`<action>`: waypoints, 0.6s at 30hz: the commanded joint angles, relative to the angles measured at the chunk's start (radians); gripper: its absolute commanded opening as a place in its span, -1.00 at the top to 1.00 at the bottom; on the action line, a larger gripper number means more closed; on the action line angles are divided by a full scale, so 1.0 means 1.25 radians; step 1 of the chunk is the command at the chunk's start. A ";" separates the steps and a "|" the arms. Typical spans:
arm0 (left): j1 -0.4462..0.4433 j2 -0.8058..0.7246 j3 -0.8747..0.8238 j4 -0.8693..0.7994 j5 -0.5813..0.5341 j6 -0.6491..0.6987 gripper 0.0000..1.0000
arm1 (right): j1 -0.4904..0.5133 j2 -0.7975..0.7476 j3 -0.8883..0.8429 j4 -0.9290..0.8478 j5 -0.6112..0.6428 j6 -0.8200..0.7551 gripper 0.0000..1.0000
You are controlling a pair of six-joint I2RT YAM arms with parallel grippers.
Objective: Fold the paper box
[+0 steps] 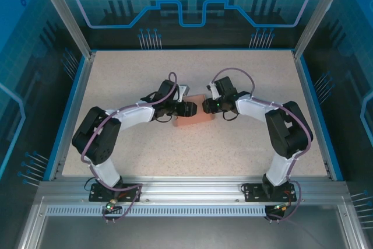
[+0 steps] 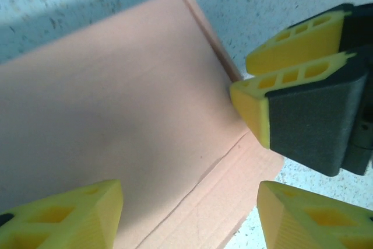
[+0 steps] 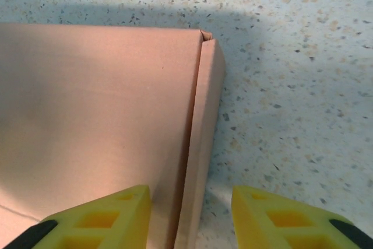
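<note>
The salmon-pink paper box [image 1: 190, 122] lies near the middle of the table between both grippers. In the left wrist view its broad panel [image 2: 116, 103] has a creased flap [image 2: 227, 196] along the near edge. My left gripper [image 2: 189, 208] is open, its yellow fingers straddling that flap without touching it. My right gripper [image 2: 242, 79] pokes in at the box's right edge, also seen as right gripper [image 1: 207, 107] facing the left gripper [image 1: 189, 109]. In the right wrist view the narrow side flap [image 3: 207, 121] stands between the open fingers of the right gripper [image 3: 191, 205], beside the top panel [image 3: 93, 103].
The speckled table [image 1: 250, 74] is bounded by a blue raised rim [image 1: 312, 103] and metal posts. Both arms [image 1: 99, 132] reach in from the near edge and meet over the box. Bare speckled surface [image 3: 291, 86] lies right of the box.
</note>
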 commanded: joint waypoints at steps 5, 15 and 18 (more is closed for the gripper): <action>0.019 -0.085 -0.004 0.003 -0.095 0.032 -0.43 | 0.046 -0.142 -0.006 -0.075 0.116 -0.083 0.04; 0.107 0.050 0.131 -0.069 -0.029 0.055 -0.53 | 0.081 -0.236 -0.100 -0.100 0.114 -0.108 -0.22; 0.129 0.113 0.187 -0.097 -0.007 0.065 -0.53 | 0.081 -0.247 -0.113 -0.113 0.090 -0.111 -0.45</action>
